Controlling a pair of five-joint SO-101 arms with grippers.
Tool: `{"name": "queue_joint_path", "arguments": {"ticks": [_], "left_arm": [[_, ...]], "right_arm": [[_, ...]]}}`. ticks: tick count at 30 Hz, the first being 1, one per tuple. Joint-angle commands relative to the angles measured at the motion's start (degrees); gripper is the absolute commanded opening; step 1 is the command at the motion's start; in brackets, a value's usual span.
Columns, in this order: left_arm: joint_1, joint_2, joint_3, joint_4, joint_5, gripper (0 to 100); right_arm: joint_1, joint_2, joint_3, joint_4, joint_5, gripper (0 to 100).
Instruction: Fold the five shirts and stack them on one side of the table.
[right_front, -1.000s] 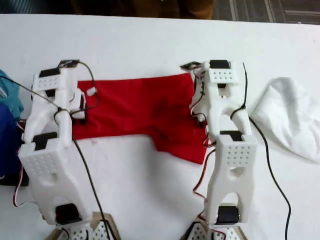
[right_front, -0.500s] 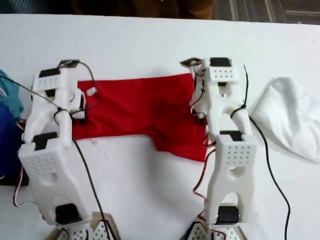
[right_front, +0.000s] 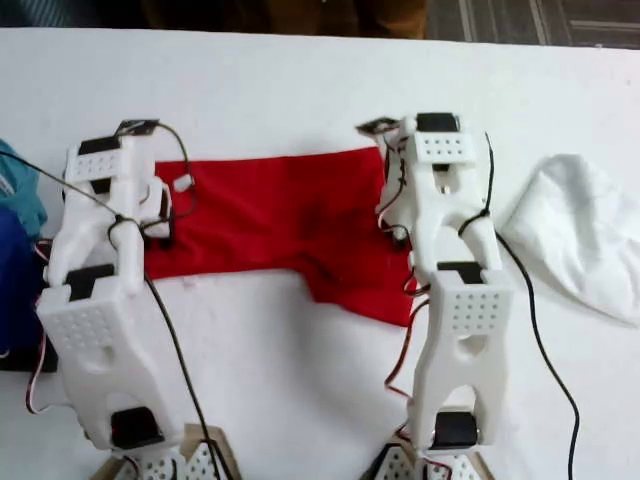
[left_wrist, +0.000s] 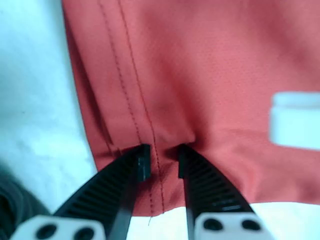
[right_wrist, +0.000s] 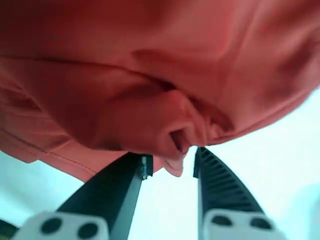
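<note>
The white bench (right_front: 300, 80) spans the high view, and the left arm (right_front: 95, 300) and right arm (right_front: 460, 300), both white with black cables, reach across it from the near edge. Between their far ends lies the red shirt (right_front: 280, 220), spread flat as a long band from one arm to the other. Its far edge runs nearly straight. Its near edge is straight beside the left arm, then drops into a flap that comes toward the near edge of the bench and ends against the right arm. A darker crease marks the cloth near the middle. In the left wrist view the red shirt (left_wrist: 210, 75) shows a fine mesh weave and a double row of stitching along its hem, next to bare bench. In the right wrist view the red shirt (right_wrist: 150, 75) is rumpled into soft folds. A crumpled white shirt (right_front: 585, 235) sits on the bench beyond the right arm, apart from the red one. A blue cloth (right_front: 15, 280) and a teal cloth (right_front: 18, 190) lie at the bench's edge beside the left arm. The left jaws are nearly pressed together, pinching a small raised fold of the red shirt right on the stitched hem. The right jaws stand partly spread, straddling a bunched lump of the red shirt's edge, with bench showing between the lump and one jaw.
</note>
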Motion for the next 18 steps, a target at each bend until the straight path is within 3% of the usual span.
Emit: {"name": "queue_joint_path", "arguments": {"ticks": [1, 14, 18], "left_arm": [[-0.2, 0.2, 0.2, -0.8, 0.1, 12], [-0.2, 0.2, 0.2, -0.8, 0.1, 12], [-0.2, 0.2, 0.2, -0.7, 0.0, 12]], "right_arm": [[-0.7, -4.9, 1.7, 1.3, -0.4, 12.7], [-0.5, -10.2, 6.5, -1.4, -0.4, 12.2], [-0.8, -10.2, 7.3, -1.6, -0.4, 3.2]]}}
